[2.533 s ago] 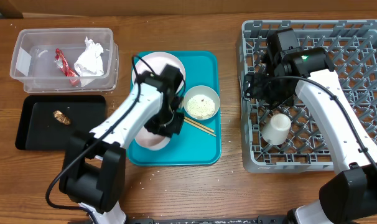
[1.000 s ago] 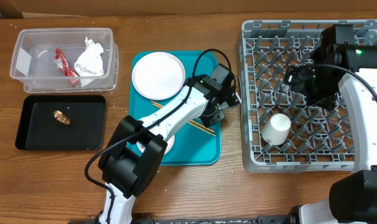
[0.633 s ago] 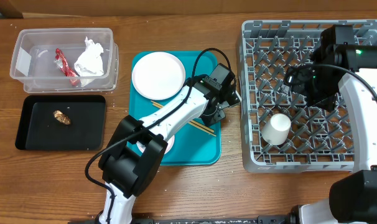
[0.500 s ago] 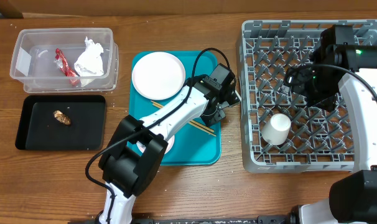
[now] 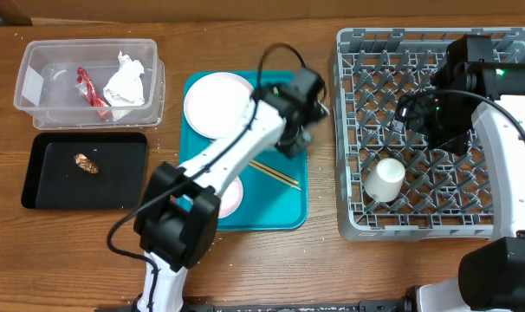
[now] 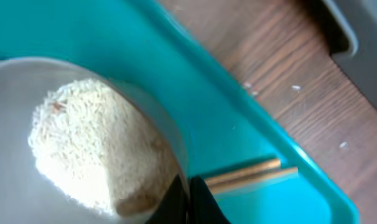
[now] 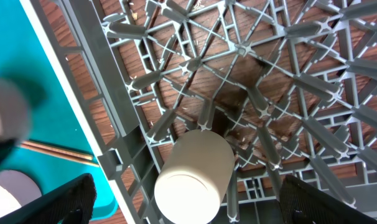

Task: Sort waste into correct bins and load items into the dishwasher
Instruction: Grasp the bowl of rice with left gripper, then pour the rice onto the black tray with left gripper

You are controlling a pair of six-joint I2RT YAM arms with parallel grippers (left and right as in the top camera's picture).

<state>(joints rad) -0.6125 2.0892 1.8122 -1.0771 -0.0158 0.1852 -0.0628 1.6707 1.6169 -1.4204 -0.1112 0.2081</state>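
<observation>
- Over the teal tray (image 5: 290, 212), the left gripper (image 6: 187, 202) is clamping the rim of the bowl (image 6: 17, 124), which is sitting mouth-up with rice (image 6: 95, 149) inside.
- The tub (image 5: 29, 87) and black tray (image 5: 124, 186) are lying toward 9 o'clock, so the left arm is nearer.
- The chopsticks (image 5: 275, 176) are running 10-to-4.
- The right gripper (image 7: 188, 205) is hanging over the rack (image 5: 418, 35), fingers apart.

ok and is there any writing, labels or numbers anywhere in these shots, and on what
No text can be read in any view.
White sticker on the tub: too small to tell whether it is printed.
Red wrapper: any print is too small to read.
Bowl, tray, rack, cup: no markings seen.
</observation>
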